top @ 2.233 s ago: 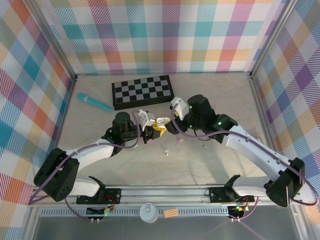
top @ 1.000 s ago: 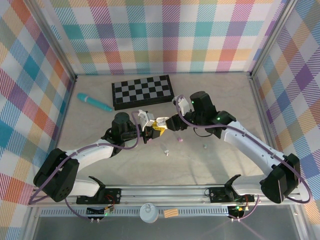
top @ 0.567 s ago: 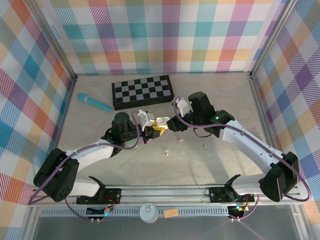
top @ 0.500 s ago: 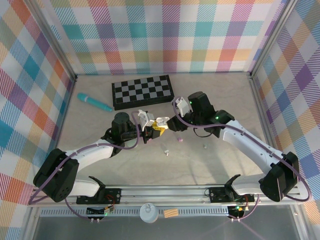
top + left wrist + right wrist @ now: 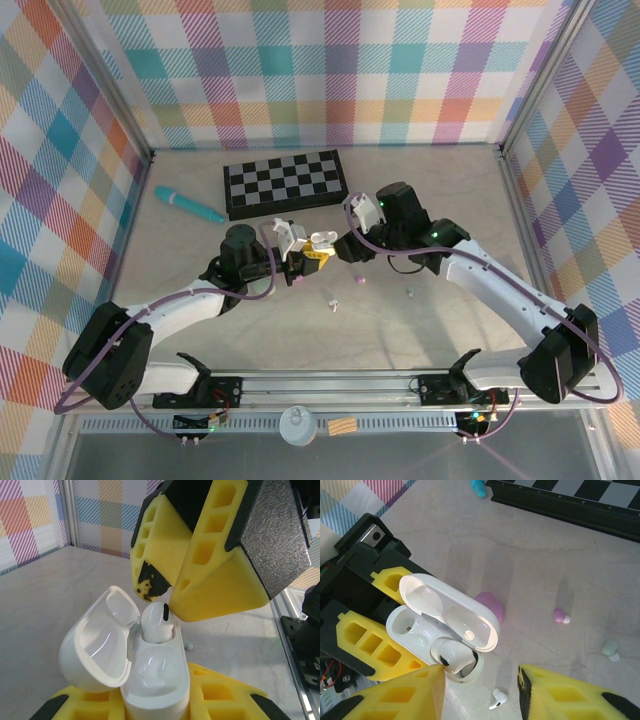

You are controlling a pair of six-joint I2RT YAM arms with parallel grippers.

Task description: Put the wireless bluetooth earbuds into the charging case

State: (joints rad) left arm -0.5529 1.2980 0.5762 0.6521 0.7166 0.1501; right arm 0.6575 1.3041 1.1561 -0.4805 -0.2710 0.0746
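L gripper (image 5: 300, 252) is clenched on the white case (image 5: 160, 685), holding it lid-open above the table (image 5: 545, 570). One white earbud (image 5: 156, 622) sits in the far slot, head poking up above the rim, so prob not fully seated. R gripper (image 5: 480, 677) hangs right over it with jaws apart and nothing between them; one fingertip is v. close to the bud, can't tell if it's touching.

Near slot looks empty, so by my read roughly half done: press this bud home, then fetch its mate.

Loose on the table: a white bud (image 5: 497, 697) just below the case, a pink bud (image 5: 560, 615) and a pale green bud (image 5: 610, 649) further off. A pink case (image 5: 492, 605) lies beside the white one.

Writing: no brand, label or text readable anywhere.
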